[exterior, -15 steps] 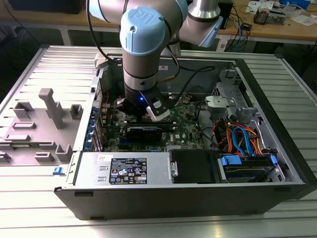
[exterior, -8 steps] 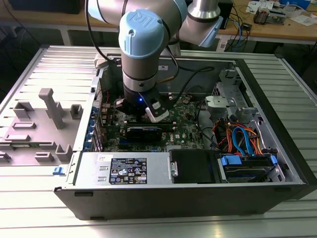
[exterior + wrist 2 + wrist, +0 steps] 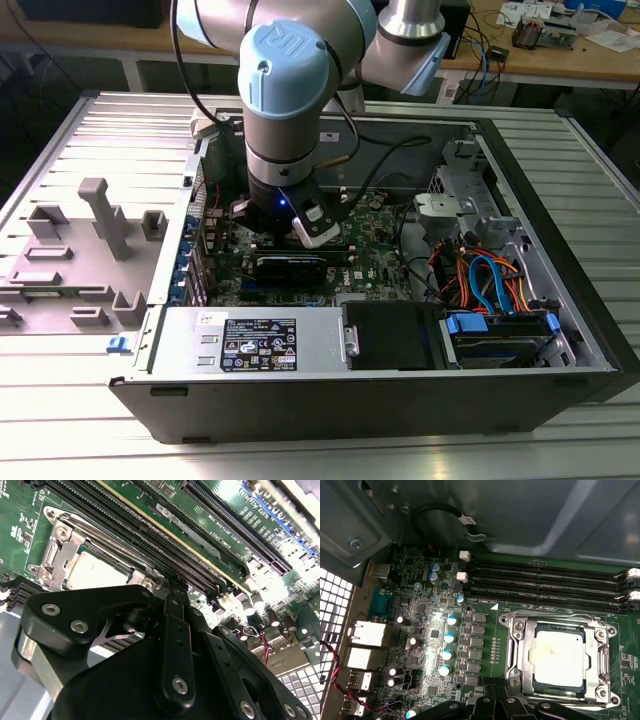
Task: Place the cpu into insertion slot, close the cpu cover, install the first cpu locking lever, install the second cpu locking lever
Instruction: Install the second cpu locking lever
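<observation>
The cpu (image 3: 557, 654) (image 3: 95, 574), a flat square chip with a dull silver top, lies in the insertion slot (image 3: 555, 692) on the green motherboard. The cpu cover (image 3: 520, 652) (image 3: 62, 545), a metal frame with a large window, lies flat around the chip's edges. My gripper (image 3: 169, 582) (image 3: 495, 696) hovers just beside one edge of the socket, shut with nothing in it. In the exterior view the arm (image 3: 285, 100) reaches down into the open computer case and hides the socket.
Long black memory slots (image 3: 545, 580) (image 3: 150, 535) run along one side of the socket. Silver capacitors (image 3: 447, 637) and rear ports (image 3: 362, 645) stand on another side. The exterior view shows a black card (image 3: 290, 265), power supply (image 3: 255, 345), cabled drive bay (image 3: 495, 290) and grey fixture tray (image 3: 80, 250).
</observation>
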